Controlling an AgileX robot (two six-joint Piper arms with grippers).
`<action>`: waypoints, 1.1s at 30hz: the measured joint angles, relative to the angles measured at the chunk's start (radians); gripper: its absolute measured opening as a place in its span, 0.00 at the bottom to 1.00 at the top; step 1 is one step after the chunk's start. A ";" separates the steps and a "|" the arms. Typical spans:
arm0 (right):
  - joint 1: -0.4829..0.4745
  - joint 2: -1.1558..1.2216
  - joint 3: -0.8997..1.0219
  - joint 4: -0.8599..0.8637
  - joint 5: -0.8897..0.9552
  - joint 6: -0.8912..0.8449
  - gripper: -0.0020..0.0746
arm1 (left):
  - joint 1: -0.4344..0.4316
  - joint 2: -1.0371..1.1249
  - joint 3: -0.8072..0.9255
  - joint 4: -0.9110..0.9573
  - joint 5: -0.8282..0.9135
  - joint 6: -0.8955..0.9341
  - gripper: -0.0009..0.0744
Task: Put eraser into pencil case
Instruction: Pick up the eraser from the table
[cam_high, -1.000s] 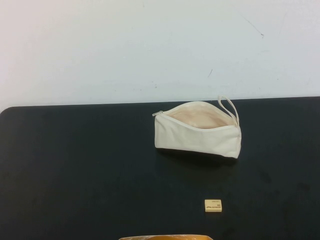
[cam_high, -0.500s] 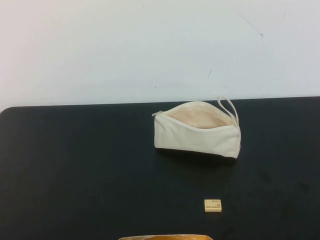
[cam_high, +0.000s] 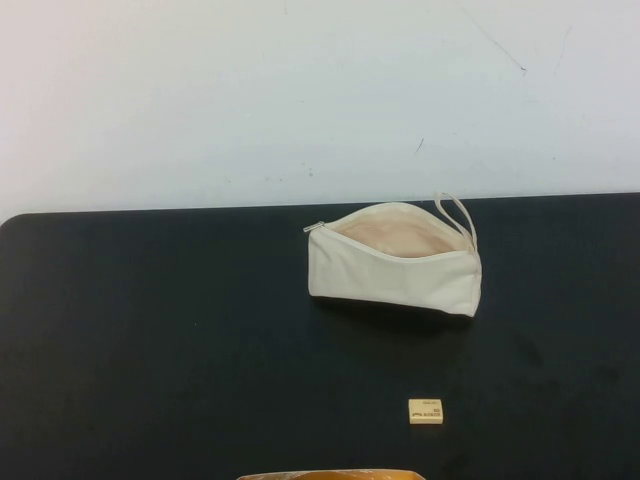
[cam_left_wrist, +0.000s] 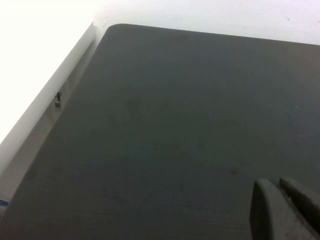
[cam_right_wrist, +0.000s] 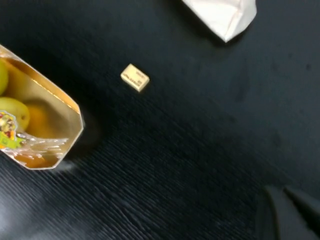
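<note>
The pencil case lies unzipped on the black table; the eraser sits well apart, nearer the robot, beside what may be a yellow box.

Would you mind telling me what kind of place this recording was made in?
Probably a lab test bench: a black table against a bare white wall, holding only a pencil case, an eraser and a gold box. Neither the left gripper nor the right gripper holds anything.

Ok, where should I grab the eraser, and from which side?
Come straight down on the eraser, pinching its two long sides: it lies flat and alone on the mat, nearer than the pencil case. The right gripper looks closer; the left gripper hangs over bare mat.
</note>
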 joint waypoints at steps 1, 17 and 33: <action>0.037 0.034 -0.020 -0.031 0.000 0.035 0.02 | 0.000 0.000 0.000 0.000 0.000 0.000 0.01; 0.480 0.584 -0.100 -0.344 0.000 0.381 0.02 | 0.000 0.000 0.000 0.000 0.000 0.000 0.01; 0.482 0.729 -0.112 0.003 -0.213 -0.014 0.31 | 0.000 0.000 0.000 0.000 0.000 0.000 0.01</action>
